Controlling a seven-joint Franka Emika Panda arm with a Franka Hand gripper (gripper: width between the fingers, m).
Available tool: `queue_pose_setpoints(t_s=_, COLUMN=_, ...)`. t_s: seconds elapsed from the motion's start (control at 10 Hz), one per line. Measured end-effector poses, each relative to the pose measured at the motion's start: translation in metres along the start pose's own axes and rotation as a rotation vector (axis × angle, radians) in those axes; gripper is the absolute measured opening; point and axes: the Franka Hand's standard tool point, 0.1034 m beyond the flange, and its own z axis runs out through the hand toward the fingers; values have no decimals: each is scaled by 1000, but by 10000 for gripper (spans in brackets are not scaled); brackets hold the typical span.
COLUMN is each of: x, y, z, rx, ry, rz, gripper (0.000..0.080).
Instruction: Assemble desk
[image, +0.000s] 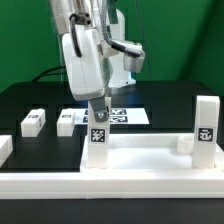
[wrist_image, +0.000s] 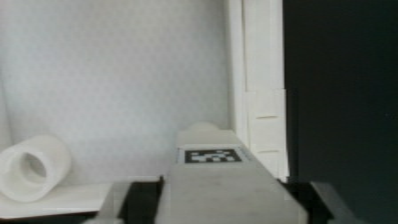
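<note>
The white desk panel (image: 150, 158) lies at the front of the table. One white tagged leg (image: 205, 125) stands upright at its corner on the exterior view's right. My gripper (image: 98, 110) is shut on another tagged leg (image: 98, 135) and holds it upright at the panel's corner on the exterior view's left. In the wrist view the held leg (wrist_image: 217, 160) runs between my gripper's (wrist_image: 222, 205) dark fingers (wrist_image: 143, 202), over the panel's flat face (wrist_image: 125, 90) beside its raised rim (wrist_image: 263, 100). A round socket (wrist_image: 32, 166) shows nearby.
Two loose white legs (image: 32, 121) (image: 67, 121) lie on the black table at the exterior view's left. The marker board (image: 128, 115) lies behind the gripper. A white rail end (image: 5, 148) sits at the far left, and another rail runs along the front (image: 110, 185).
</note>
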Motion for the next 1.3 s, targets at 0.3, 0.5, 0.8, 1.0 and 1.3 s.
queue_pose_setpoints(t_s=0.3, x=1, y=1, z=0, rx=-6, ry=2, rz=-446, gripper=543)
queue_pose_setpoints(t_s=0.5, x=2, y=2, z=-1, rx=-17, ry=3, rz=-674, gripper=626)
queue_pose_setpoints(t_s=0.8, x=3, y=2, z=-1, rx=-27, ry=17, rz=-937, gripper=648)
queue_pose_setpoints(t_s=1.0, x=3, y=-7, z=-3, rx=-42, ry=103, rz=-1404, gripper=648)
queue_pose_setpoints(t_s=1.3, x=5, y=-7, z=-2, rx=-53, ry=108, rz=-1507, gripper=648)
